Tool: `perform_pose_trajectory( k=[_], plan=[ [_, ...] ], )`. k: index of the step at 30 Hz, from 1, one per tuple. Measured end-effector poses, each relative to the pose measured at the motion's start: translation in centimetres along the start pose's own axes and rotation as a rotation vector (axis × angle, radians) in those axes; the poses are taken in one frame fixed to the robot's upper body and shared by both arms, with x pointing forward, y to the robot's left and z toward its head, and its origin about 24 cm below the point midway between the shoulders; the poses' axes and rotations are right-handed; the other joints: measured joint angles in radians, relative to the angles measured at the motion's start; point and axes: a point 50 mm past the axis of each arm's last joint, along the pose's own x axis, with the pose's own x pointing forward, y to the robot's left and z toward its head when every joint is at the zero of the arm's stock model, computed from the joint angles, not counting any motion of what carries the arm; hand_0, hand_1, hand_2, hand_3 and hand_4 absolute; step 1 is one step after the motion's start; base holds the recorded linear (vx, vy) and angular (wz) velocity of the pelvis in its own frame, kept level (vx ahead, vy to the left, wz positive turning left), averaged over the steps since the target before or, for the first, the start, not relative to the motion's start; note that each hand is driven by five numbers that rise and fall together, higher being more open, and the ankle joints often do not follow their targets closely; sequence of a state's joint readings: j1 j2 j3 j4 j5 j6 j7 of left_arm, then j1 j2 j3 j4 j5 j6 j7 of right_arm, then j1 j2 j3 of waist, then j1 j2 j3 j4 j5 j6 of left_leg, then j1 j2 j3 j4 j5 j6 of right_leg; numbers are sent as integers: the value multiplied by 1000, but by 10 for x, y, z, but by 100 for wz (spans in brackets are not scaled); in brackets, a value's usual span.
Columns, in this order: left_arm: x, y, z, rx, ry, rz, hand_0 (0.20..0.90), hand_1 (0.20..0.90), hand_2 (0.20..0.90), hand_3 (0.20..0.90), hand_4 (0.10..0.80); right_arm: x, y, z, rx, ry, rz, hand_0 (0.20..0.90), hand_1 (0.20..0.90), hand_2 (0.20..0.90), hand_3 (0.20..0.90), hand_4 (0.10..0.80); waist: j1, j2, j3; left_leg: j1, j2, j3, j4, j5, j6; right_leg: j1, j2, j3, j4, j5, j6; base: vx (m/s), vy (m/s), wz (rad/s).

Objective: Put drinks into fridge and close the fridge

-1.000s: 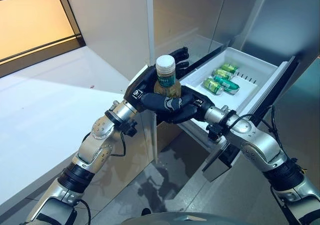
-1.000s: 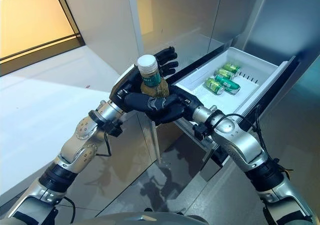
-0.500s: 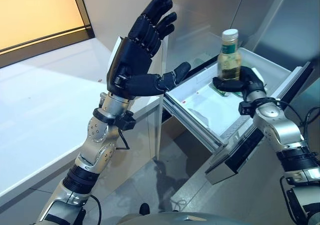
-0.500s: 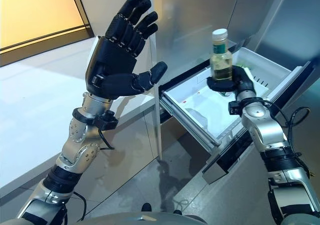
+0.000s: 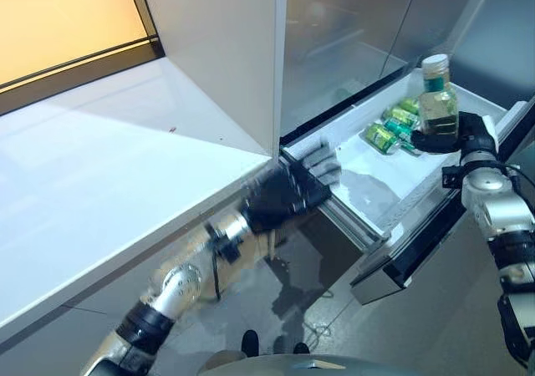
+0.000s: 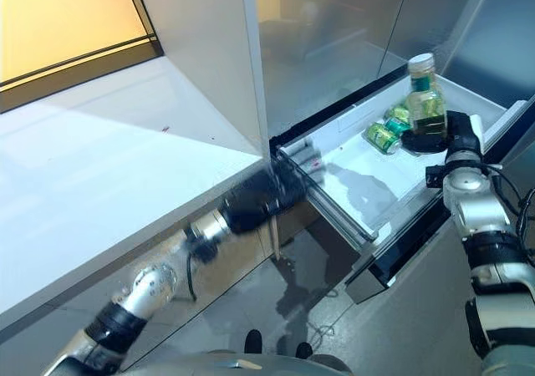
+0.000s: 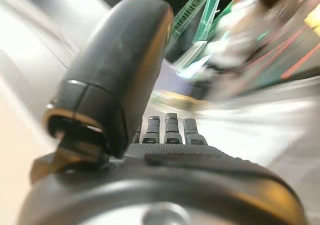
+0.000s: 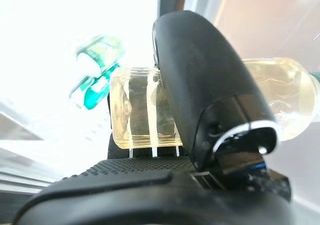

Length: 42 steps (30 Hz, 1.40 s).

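The fridge drawer [image 5: 368, 196] is seen pulled out, white inside, and is taken as the landmark for all positions below.

A bottle [image 5: 437, 100] of pale yellowish drink with a white cap is held upright by the right hand [image 5: 468, 134] above the far end of the drawer. In the right wrist view the thumb is seen wrapped across the bottle's body [image 8: 150, 115] with the fingers curled behind it, so the bottle is firmly grasped. The bottle's base is not seen to touch the drawer floor; whether it rests there cannot be told.

Several green cans [image 5: 389, 129] are seen lying on their sides on the drawer floor, at the far end, just beside and below the held bottle. The near part of the drawer floor is bare and white.

The left hand [image 5: 280, 199] is seen at the near corner of the drawer, close against its front rim, blurred by motion. In the left wrist view the thumb [image 7: 120, 70] stands up and the fingers [image 7: 167, 130] are seen lying in a straight row; nothing is held between them. Contact with the drawer rim cannot be told.

A white worktop [image 5: 100, 175] lies to the left of the drawer, and a tall white panel [image 5: 226, 42] stands at its edge, next to the drawer's near corner.
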State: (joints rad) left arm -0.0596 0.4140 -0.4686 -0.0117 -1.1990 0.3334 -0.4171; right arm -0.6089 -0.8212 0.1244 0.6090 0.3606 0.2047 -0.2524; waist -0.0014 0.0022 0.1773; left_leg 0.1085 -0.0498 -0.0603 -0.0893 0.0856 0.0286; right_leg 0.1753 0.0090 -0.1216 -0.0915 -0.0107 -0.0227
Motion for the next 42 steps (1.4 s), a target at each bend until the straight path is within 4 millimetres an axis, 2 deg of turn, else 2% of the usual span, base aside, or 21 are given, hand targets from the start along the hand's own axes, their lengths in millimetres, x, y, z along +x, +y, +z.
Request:
perform_pose_trajectory(
  k=[1,3,5,10,13,15,18,22,25,28,31,37,38,39,42],
  plan=[
    [-5,6,-10,-52,25,23,900,900,900,900,800,3,-1,1,-10,7,3,300,300,300,200,100,0,3,1,1,0,0,0,0,0,1,0,0,0,0,0,-12,15,8],
    [-24,23,-44,-181,115,128,900,900,900,900,800,8,-10,-3,-42,45,3,300,300,300,200,100,12,12,7,-2,0,-15,0,4,-1,3,0,-14,0,0,0,-16,15,18],
    [-37,34,-57,-234,147,190,900,900,900,900,800,10,-17,-9,-65,80,2,300,300,300,200,100,29,18,8,-7,0,-26,0,8,-2,2,0,-27,0,-1,0,-31,10,22],
    [-64,58,-78,-302,178,319,900,900,900,900,800,13,-26,-28,-49,192,18,300,300,300,200,100,71,33,9,-39,-5,-54,-3,25,-4,-17,0,-57,0,-1,0,-49,1,21],
    [-78,73,-91,-242,218,408,900,900,900,900,800,12,-24,-40,-69,244,72,300,300,300,200,100,92,33,9,-59,-5,-60,0,31,-4,-34,1,-61,0,0,-1,-57,-34,8],
    [-92,89,-100,-140,282,520,900,900,900,900,800,10,-22,-50,-88,303,105,300,300,300,200,100,98,32,10,-73,-6,-71,0,36,-5,-45,1,-76,0,0,-1,-59,-37,17],
    [-108,108,-95,29,344,670,900,900,900,900,800,5,-17,-71,-97,421,134,300,300,300,200,100,117,25,15,-96,-5,-78,1,43,-8,-65,3,-82,0,0,-1,-113,-56,10],
    [-123,129,-84,137,366,862,900,900,900,900,800,2,-2,-80,-117,486,175,300,300,300,200,100,120,27,50,-108,-2,-80,1,48,-12,-76,6,-84,0,3,-4,-82,-34,1],
    [-134,138,-74,181,350,978,900,900,900,900,800,7,8,-68,-101,466,187,300,300,300,200,100,125,13,96,-136,-1,-80,1,53,-13,-103,8,-86,0,7,-9,-119,-27,1],
    [-134,144,-67,179,317,1044,900,900,900,900,800,12,10,-54,-87,429,179,300,300,300,200,100,132,8,148,-163,-1,-79,1,62,-13,-129,8,-88,0,15,-9,-90,-9,1],
    [-138,147,-65,196,341,1087,900,900,900,900,800,18,9,-37,-92,388,162,300,300,300,200,100,134,-4,161,-172,-3,-78,1,63,-12,-138,6,-88,0,15,-9,-46,11,0],
    [-137,150,-54,209,313,1112,900,900,900,900,800,23,8,-21,-251,365,171,300,300,300,200,100,140,-3,190,-175,-4,-78,1,63,-12,-141,4,-89,0,15,-9,-12,7,0],
    [-136,151,-52,212,307,1112,900,900,900,900,800,24,8,-19,-311,374,178,542,542,542,483,383,141,-2,193,-177,-3,-78,1,63,-12,-142,5,-90,0,15,-9,0,0,0],
    [-136,151,-52,214,305,1110,900,900,900,900,800,24,7,-19,-359,384,187,900,900,900,900,800,143,-2,193,-179,-3,-78,1,64,-13,-145,5,-92,0,15,-9,-27,2,3],
    [-135,150,-51,220,299,1105,900,900,900,900,800,24,3,-16,-472,409,195,900,900,900,900,800,144,-2,193,-188,-3,-79,1,65,-12,-152,5,-97,0,15,-9,-19,-7,4]
  ],
)
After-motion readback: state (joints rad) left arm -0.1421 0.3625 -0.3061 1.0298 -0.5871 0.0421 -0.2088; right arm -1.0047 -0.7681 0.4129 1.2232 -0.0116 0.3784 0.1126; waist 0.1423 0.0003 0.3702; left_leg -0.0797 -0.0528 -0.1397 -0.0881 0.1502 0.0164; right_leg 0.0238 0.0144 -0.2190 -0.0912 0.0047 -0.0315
